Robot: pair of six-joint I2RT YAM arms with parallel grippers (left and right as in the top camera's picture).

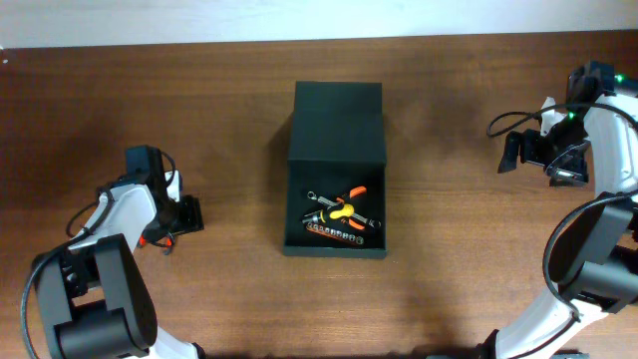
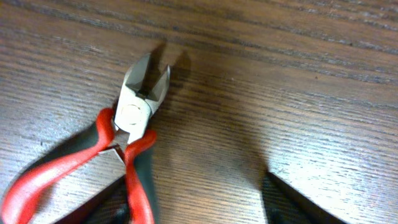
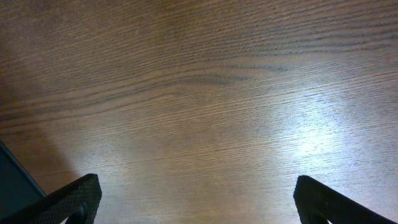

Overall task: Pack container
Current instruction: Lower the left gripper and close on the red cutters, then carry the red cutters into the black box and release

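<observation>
2 arms flank the container (image 1: 335,249), centred on the table (image 1: 229,100), lid (image 1: 337,110) tipped back, hand tools (image 1: 339,217) inside. The left gripper (image 2: 189,193) is nearer the job: jaws partly apart, 1 red handle of the diagonal cutters (image 2: 134,115) between them, unclamped. Cutters' long axis runs along the fingers (image 2: 292,199), nose away; the container lies to that arm's right. The right gripper (image 3: 196,202) hangs wide open over bare wood.
</observation>
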